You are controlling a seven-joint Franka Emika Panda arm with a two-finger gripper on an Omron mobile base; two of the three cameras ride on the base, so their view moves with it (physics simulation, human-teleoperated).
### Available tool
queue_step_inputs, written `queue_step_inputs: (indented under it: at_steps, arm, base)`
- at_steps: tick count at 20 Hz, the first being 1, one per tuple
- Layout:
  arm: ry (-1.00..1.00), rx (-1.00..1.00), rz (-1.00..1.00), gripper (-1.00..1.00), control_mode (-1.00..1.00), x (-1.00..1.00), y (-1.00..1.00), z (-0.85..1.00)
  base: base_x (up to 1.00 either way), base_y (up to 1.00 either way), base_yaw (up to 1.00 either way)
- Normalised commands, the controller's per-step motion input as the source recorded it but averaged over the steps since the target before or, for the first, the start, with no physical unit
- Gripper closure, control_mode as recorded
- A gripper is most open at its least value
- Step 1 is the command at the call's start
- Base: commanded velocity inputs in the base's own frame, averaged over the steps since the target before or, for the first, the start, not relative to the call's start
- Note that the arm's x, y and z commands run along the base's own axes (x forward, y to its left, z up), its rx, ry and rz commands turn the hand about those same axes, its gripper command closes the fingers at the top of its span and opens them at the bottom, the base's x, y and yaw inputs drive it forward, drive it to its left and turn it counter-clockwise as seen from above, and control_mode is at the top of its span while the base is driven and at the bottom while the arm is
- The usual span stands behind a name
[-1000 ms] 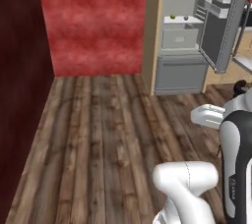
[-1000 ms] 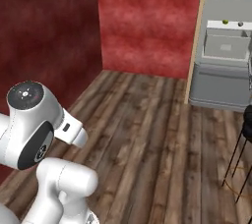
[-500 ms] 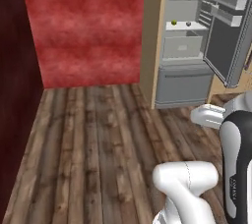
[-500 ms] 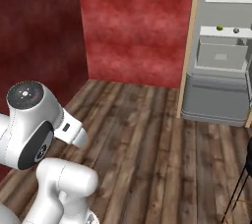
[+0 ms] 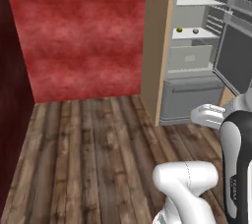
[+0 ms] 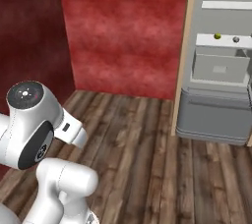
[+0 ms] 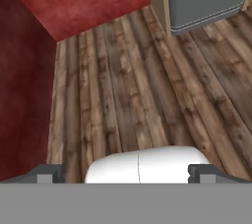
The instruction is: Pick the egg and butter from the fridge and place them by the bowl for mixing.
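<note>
A red wall is seen across the back of the room, with a darker red wall meeting it on the left, and a dark wooden plank floor is spread below them. To the right of the red wall, the fridge is set in a tan wooden surround, with its door swung open at the right edge of the left base view. Inside, white shelves are seen above a pale drawer, and a large grey drawer front is found at the bottom, reaching down to the floor.

On the shelf just above the pale drawer, the egg is seen as a tiny yellowish ball, and a small greyish round thing is placed near it to the right, apart from it. In the right base view the egg appears on the same shelf.

In the hand view, the fingers are held wide apart over the plank floor, well away from the fridge, and nothing is gripped between them.
</note>
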Motion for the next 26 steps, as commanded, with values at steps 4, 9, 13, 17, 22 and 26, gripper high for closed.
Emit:
queue_step_inputs:
  at_steps: [4,9,13,17,22,26]
  arm:
    - [0.0,0.0,0.0,-1.0,1.0,0.0,0.0,0.0]
    - [0.0,0.0,0.0,-1.0,1.0,0.0,0.0,0.0]
    - [0.0,0.0,0.0,-1.0,1.0,0.0,0.0,0.0]
    - [0.0,0.0,0.0,-1.0,1.0,0.0,0.0,0.0]
    - [0.0,0.0,0.0,-1.0,1.0,0.0,0.0,0.0]
    - [0.0,0.0,0.0,-1.0,1.0,0.0,0.0,0.0]
  base:
    - [1.0,-0.09,-0.05]
    - [1.0,-0.21,-0.06]
    - [1.0,-0.4,-0.13]
    - [1.0,-0.59,-0.13]
    - [1.0,-0.69,-0.06]
    - [1.0,-0.58,-0.09]
